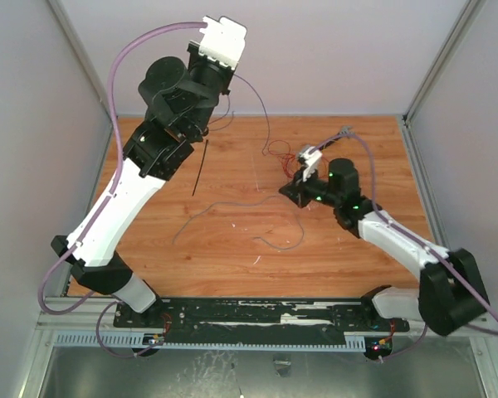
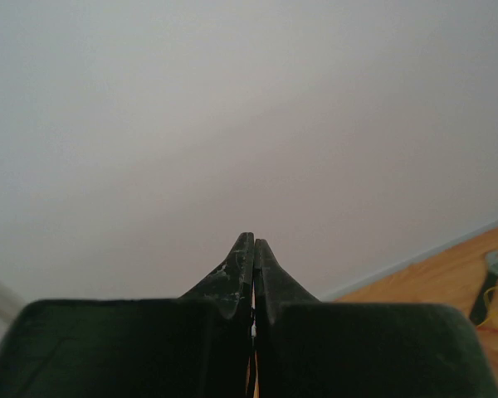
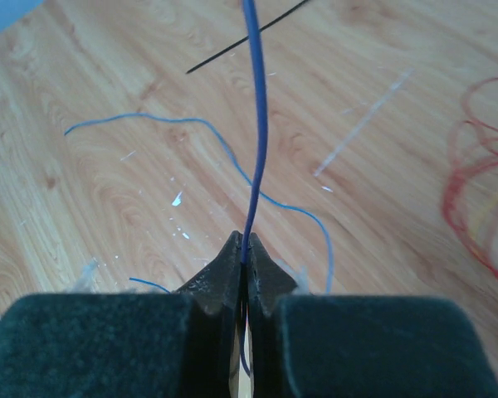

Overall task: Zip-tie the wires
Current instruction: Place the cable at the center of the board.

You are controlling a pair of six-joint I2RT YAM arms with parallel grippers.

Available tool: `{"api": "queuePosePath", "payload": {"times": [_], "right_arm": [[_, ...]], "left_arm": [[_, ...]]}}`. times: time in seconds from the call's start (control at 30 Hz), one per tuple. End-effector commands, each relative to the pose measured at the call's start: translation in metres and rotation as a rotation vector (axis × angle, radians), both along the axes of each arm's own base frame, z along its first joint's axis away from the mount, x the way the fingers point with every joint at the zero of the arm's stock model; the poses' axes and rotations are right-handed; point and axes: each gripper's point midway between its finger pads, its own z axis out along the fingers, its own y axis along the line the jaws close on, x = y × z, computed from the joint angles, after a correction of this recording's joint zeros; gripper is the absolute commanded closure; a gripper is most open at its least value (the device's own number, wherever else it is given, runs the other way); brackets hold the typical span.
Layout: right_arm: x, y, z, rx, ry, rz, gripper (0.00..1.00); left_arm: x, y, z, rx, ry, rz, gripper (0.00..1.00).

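Zip tie: the zip tie (image 1: 200,168) is seen flat on the table (image 1: 216,265), its long axis running near to far, just beside the left forearm
Bearing from right gripper: the strip is found well apart to the left of the right gripper (image 3: 247,240), and the left arm is judged the nearer
Wires: the red loops of the wires (image 1: 278,149) are laid just behind the right gripper, and loose strands are spread between strip and gripper
Right gripper: the jaws are pressed together on a blue-grey strand (image 3: 260,124), which is led straight ahead out of view
Left gripper: the left gripper (image 2: 253,242) is raised toward the back wall with jaws closed; whether anything is pinched cannot be told
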Motion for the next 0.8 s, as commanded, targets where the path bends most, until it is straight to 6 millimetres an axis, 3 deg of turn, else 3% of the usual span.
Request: {"api": "queuePosePath", "payload": {"times": [0.0, 0.17, 0.33, 0.47, 0.67, 0.77], "right_arm": [[-0.004, -0.036, 0.024, -0.027, 0.089, -0.133, 1.00], [-0.003, -0.077, 0.027, -0.179, 0.178, -0.312, 1.00], [-0.014, -0.096, 0.035, -0.230, 0.217, -0.374, 1.00], [-0.030, -0.096, 0.039, -0.227, 0.259, -0.348, 1.00], [-0.060, -0.084, 0.024, -0.249, 0.362, -0.243, 1.00], [-0.071, -0.072, 0.011, -0.256, 0.397, -0.189, 1.00]], "left_arm": [[0.012, 0.038, -0.056, 0.070, 0.177, 0.231, 1.00], [0.021, 0.055, -0.149, 0.161, 0.421, 0.374, 1.00], [0.003, 0.081, -0.226, 0.212, 0.661, 0.484, 1.00], [-0.027, 0.105, -0.270, 0.231, 0.783, 0.536, 1.00], [-0.081, 0.146, -0.328, 0.296, 0.953, 0.625, 1.00], [-0.092, 0.155, -0.338, 0.274, 0.958, 0.598, 1.00]]}}
